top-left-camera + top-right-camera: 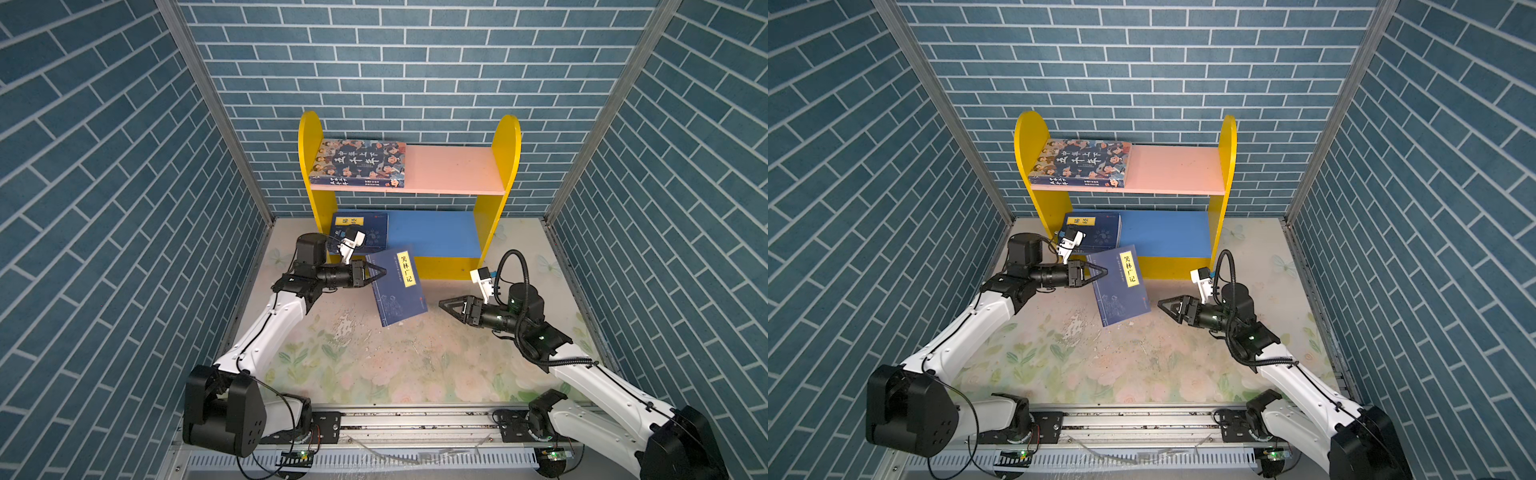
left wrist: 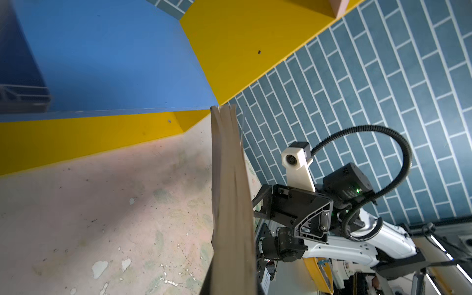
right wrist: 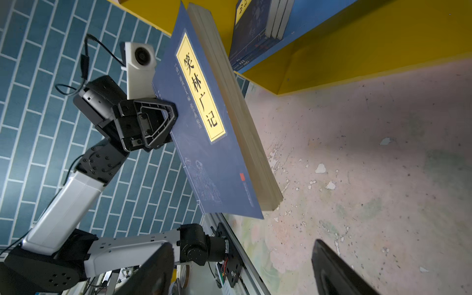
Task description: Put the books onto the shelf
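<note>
Your left gripper (image 1: 382,272) is clamped tight on the navy book (image 1: 401,297), holding it tilted just in front of the shelf (image 1: 505,166). Your right gripper (image 1: 444,305) stands wide open, empty, near the book.

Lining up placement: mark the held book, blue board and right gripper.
held book (image 1: 395,299): in a top view, navy front cover.
blue board (image 1: 436,232): in a top view, bare top face.
right gripper (image 1: 444,306): in a top view, between fingertips.
</note>
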`<act>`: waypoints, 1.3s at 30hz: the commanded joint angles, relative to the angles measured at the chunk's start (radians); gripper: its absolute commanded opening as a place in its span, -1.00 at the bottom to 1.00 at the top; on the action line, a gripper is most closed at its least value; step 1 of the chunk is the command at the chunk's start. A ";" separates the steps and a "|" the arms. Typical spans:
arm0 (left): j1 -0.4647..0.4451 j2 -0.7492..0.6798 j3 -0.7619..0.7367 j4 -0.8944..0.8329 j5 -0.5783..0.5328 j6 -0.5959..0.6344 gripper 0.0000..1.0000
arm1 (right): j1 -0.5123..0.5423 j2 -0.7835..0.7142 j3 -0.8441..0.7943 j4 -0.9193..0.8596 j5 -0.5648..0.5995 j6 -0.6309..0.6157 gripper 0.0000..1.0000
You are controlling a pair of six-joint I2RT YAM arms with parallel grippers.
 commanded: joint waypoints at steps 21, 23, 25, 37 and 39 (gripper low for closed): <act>0.081 -0.038 -0.188 0.726 -0.098 -0.630 -1.00 | 0.215 0.426 0.046 0.813 0.178 0.257 0.72; 0.081 -0.041 -0.192 0.739 -0.101 -0.639 -1.00 | 0.218 0.474 0.065 0.874 0.178 0.279 0.72; 0.081 -0.041 -0.194 0.750 -0.104 -0.644 -1.00 | 0.217 0.516 0.084 0.925 0.177 0.300 0.72; 0.077 -0.047 -0.231 0.797 -0.123 -0.661 -1.00 | 0.221 0.672 0.179 1.068 0.186 0.358 0.52; 0.075 -0.049 -0.241 0.797 -0.128 -0.659 -1.00 | 0.221 0.686 0.196 1.071 0.187 0.357 0.40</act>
